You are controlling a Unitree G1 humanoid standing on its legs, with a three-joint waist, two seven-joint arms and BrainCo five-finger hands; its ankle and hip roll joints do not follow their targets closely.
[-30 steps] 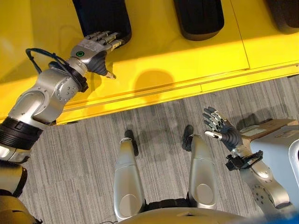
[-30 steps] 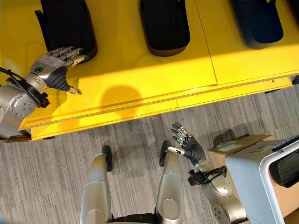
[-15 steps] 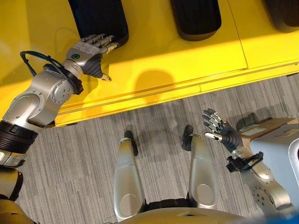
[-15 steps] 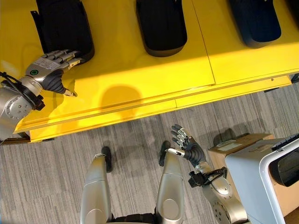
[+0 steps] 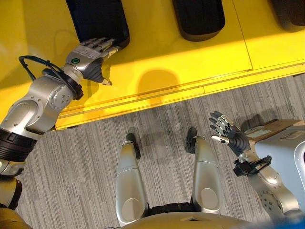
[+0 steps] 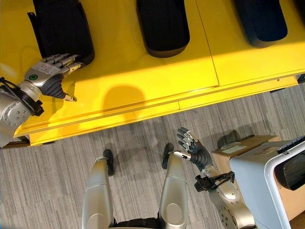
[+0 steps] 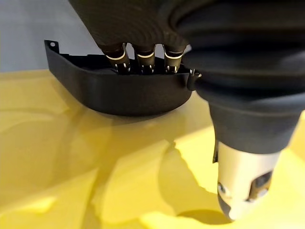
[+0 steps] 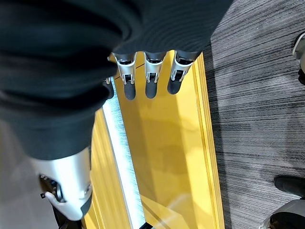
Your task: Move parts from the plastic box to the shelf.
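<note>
Right hand: your right hand (image 5: 228, 135) hangs low over the grey carpet (image 5: 71, 157), fingers spread and relaxed, holding nothing; it is the nearest thing to you and well apart from the shelf.
Box at your right: a grey plastic box (image 6: 267, 164) stands just beside that arm; you cannot see into it from these views, so its contents are untold.
Left hand: your left hand (image 5: 88, 52) lies over the yellow shelf (image 5: 190, 62), fingers straight and loose, the thumb pointing down toward the shelf surface, nothing clasped.
Fingertips: in the left wrist view the fingertips (image 7: 145, 63) reach to the rim of the black part (image 7: 119, 88); whether they touch it or sit just off it you cannot tell.
Where the part lies: the black part (image 5: 97, 19) rests on the shelf straight beyond your left hand, its long axis running away from you, across the line of the fingers.
Farther parts: a second black part (image 5: 198, 18) and a third black part (image 6: 259, 20) lie farther right on the same shelf, parallel.
Your judgement: this part looks placed; the left hand is by far the nearer, so any nudge or release falls to it.
</note>
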